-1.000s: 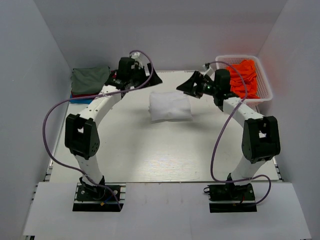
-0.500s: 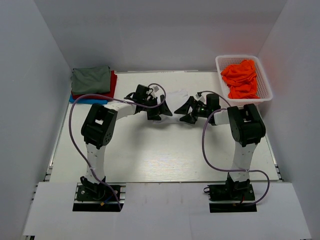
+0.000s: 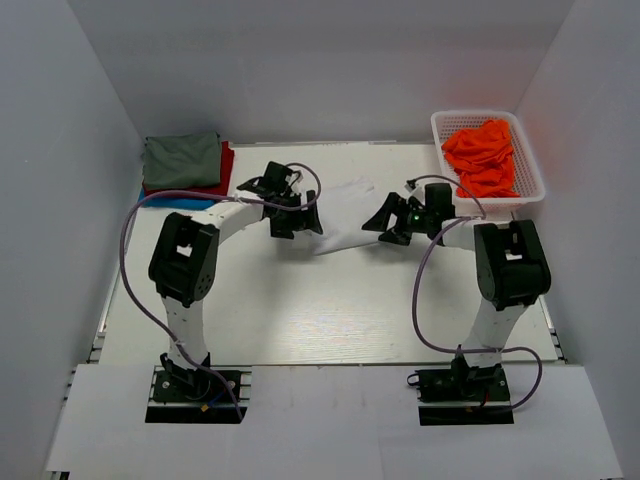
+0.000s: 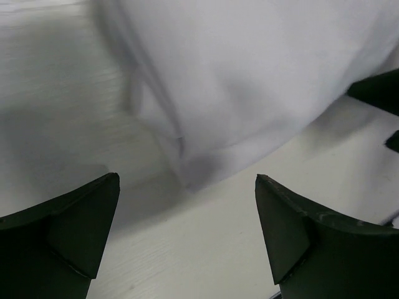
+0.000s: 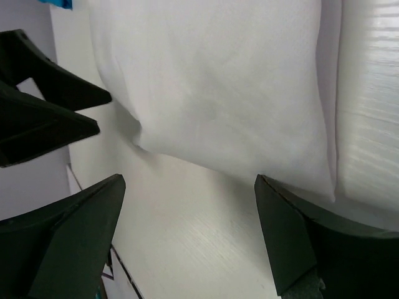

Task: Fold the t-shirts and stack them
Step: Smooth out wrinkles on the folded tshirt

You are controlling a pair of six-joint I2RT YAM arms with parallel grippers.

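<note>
A folded white t-shirt (image 3: 345,212) is seen lying on the bench (image 3: 300,310), between the left tool (image 3: 298,218) and right tool (image 3: 385,221). Both tools are spread wide and nothing is held. The cloth is judged light, soft and limp; its layered edges are best pinched together.

The left arm (image 3: 182,262) and the right arm (image 3: 510,265) look like twins from here: glossy white tube links joined by chunky black housings with rounded corners, each rising from a flat black base plate (image 3: 195,385). A thin purple cable (image 3: 123,250) hangs in a loose loop alongside each one, running from base to wrist. The left gripper (image 4: 187,180) and right gripper (image 5: 190,180) end in matte black, wedge-shaped fingers (image 4: 68,227) that taper to blunt tips with faintly pale, worn edges.
</note>
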